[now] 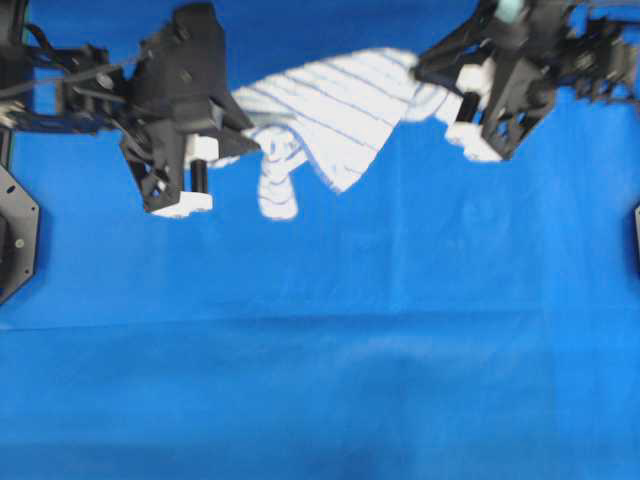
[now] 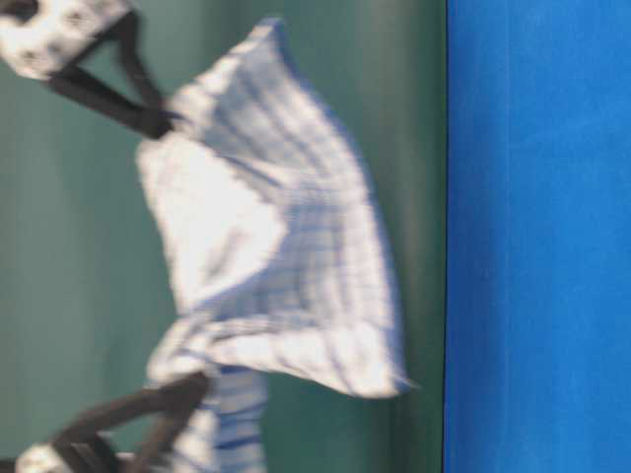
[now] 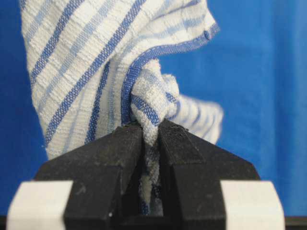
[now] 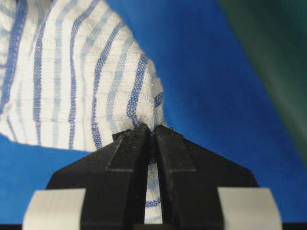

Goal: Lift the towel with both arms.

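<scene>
The white towel with thin blue stripes hangs stretched between my two grippers, up off the blue covering. My left gripper is shut on the towel's left end, and a bunched corner is pinched between its black jaws. On the right end, my right gripper is shut on an edge of the cloth, which runs down between its closed jaws. A loose fold droops below the left end. In the table-level view the towel sags in a curve between the two sets of black fingers.
The blue table covering spreads under and in front of the arms. Black arm bases sit at the left edge and the right edge. A green wall stands behind the towel.
</scene>
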### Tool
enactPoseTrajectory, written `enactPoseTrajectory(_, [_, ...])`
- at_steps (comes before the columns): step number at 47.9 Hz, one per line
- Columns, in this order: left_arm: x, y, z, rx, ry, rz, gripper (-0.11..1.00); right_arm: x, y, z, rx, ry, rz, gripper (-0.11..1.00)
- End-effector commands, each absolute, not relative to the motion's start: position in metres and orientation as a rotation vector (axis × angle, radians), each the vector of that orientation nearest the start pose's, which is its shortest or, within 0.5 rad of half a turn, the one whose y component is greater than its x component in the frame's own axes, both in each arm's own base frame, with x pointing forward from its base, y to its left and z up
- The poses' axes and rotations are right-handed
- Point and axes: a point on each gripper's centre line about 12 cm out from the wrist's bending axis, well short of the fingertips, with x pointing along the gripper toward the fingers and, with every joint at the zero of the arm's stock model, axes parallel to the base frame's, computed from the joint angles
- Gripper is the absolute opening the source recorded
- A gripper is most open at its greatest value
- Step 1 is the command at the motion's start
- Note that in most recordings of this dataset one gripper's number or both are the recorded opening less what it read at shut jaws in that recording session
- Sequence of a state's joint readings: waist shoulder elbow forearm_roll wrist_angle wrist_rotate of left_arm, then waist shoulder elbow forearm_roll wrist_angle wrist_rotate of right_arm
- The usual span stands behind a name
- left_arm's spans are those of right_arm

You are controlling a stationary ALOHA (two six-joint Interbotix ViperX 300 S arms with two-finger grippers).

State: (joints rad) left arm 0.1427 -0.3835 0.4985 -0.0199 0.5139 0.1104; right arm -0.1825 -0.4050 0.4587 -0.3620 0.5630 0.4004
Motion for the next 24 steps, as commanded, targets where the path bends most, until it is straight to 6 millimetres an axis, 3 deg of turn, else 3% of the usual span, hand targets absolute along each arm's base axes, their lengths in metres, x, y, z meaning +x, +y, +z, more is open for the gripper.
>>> enactPoseTrajectory(1, [0.332,0.047,0.362,0.056,0.568,0.104,0.05,0.315,-0.081,0.386,0.065,0.483,-0.388,0.06])
enactPoseTrajectory(14, [0.326,0.053,0.42,0.076,0.518,0.124,0.05,0.303,-0.081,0.446,0.025,0.386,-0.399,0.06])
enactPoseTrajectory(24, [0.324,0.057,0.435,0.123,0.495,0.128,0.05,0.3,-0.08,0.463,0.009,0.363,-0.399,0.06])
